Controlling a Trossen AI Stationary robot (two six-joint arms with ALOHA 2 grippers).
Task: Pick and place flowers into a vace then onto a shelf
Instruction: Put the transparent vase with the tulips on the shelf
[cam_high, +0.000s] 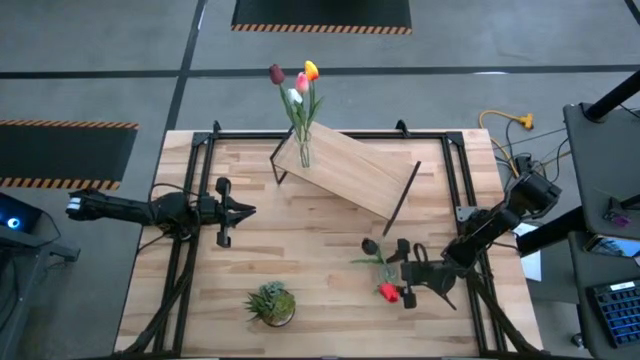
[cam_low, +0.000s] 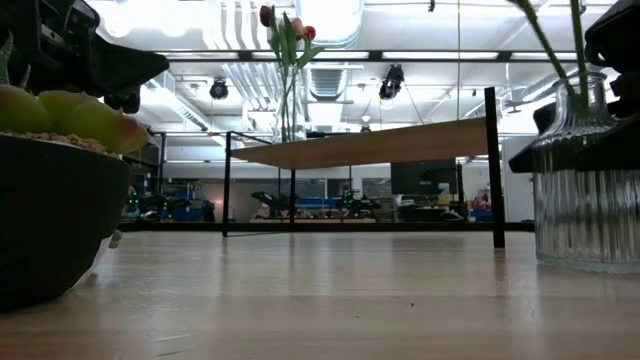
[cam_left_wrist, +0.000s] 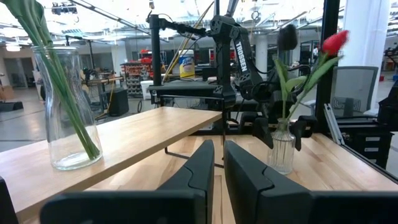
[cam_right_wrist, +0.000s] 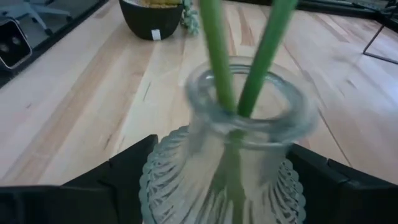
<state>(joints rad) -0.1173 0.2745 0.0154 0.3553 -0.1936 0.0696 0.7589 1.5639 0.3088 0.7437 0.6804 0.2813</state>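
Observation:
A small ribbed glass vase (cam_right_wrist: 227, 155) stands on its base on the table at the right, with a red tulip (cam_high: 388, 292) and a dark maroon tulip (cam_high: 370, 245) leaning out of it. My right gripper (cam_high: 407, 272) reaches in from the table's right with a finger on each side of it. A tall clear vase (cam_high: 303, 152) of yellow, pink, white and maroon tulips stands on the left end of the wooden shelf (cam_high: 350, 170). My left gripper (cam_high: 250, 210) hangs shut over the table's left half and points toward the shelf. My right gripper holds the ribbed vase by its body below the neck (cam_right_wrist: 168, 168), between its two fingers (cam_right_wrist: 134, 165). The fingers come in level from the table's right. The vase stands upright with its base (cam_low: 585, 262) on the table.
A bushy potted plant (cam_high: 272, 303) sits near the table's near edge, left of the ribbed vase. The shelf's black legs (cam_high: 405, 195) stand between the two arms. Bare tabletop (cam_high: 310, 245) lies between the left gripper and the ribbed vase.

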